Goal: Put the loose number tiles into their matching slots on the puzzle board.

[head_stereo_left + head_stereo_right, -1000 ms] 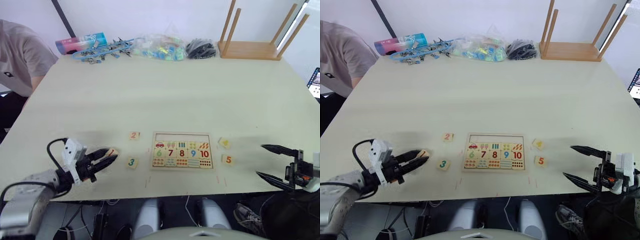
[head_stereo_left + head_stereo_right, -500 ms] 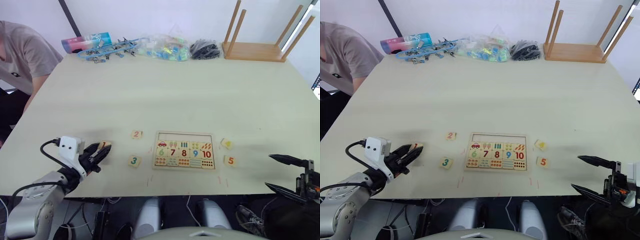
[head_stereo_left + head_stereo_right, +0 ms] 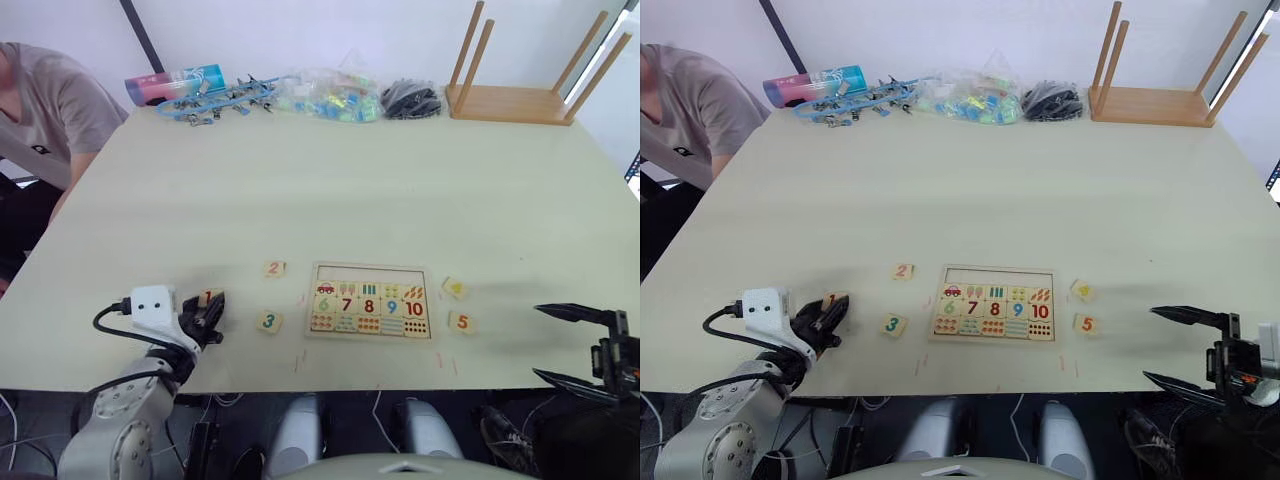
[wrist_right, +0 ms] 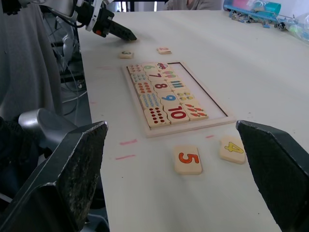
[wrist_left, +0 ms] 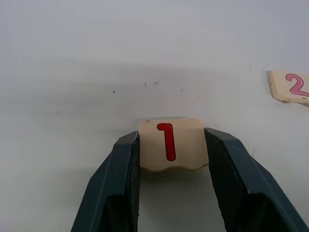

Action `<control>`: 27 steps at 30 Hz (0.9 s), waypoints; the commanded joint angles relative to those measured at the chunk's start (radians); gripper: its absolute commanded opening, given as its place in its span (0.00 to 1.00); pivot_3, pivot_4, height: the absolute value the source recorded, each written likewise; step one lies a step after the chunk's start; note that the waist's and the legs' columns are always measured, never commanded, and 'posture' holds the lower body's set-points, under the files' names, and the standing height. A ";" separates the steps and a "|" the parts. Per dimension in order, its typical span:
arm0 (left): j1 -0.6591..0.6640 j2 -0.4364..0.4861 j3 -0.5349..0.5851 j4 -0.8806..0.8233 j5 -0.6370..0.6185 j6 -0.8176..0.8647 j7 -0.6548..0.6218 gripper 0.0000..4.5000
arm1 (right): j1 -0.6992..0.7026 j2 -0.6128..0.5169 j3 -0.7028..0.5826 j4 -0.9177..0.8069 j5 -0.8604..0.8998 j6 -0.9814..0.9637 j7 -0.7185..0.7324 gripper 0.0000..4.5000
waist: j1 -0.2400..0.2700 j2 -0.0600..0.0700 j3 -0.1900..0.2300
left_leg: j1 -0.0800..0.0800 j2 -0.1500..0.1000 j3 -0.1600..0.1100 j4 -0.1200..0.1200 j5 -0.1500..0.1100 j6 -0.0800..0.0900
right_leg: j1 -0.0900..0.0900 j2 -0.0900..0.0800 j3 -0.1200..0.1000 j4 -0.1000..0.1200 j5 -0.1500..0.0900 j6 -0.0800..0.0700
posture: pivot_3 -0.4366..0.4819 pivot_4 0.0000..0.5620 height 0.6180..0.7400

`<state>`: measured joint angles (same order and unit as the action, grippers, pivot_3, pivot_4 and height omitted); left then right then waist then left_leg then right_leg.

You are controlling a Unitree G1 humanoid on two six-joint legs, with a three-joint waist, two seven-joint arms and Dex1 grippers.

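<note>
Lower left of frame: left gripper clamps tile 1, pale wood with a red digit, flat on the table. Lower right: right gripper spread wide, holding nothing. Tile 3 and tile 2 lie left of the puzzle board; tile 4 and tile 5 right of it. Board's top row of slots is bare; 6–10 and picture tiles fill the rest. Far edge: clutter, upturned stool upper right, seated person upper left.
</note>
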<state>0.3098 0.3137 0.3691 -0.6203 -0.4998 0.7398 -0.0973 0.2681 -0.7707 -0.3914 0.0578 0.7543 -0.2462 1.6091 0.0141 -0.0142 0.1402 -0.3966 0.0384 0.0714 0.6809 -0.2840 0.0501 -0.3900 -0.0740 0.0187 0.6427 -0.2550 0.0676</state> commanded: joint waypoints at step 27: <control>-0.002 -0.058 0.005 -0.171 -0.051 0.046 0.025 0.98 | -0.070 -0.005 0.027 0.053 0.014 -0.077 0.005 1.00 | 0.000 0.004 0.000 | -0.001 -0.001 -0.037 0.001 0.004 -0.007 | 0.016 -0.004 -0.029 0.000 -0.009 -0.014 | 0.48 0.27 0.98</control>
<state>0.3036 0.2267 0.3461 -0.7448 -0.5260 0.8186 -0.0182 0.2037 -0.7766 -0.3306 0.1404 0.7587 -0.3282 1.6094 0.0146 -0.0107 0.1407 -0.3981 0.0369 0.0341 0.6821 -0.2801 0.0434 -0.3735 -0.0767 -0.0108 0.6426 -0.2638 0.0538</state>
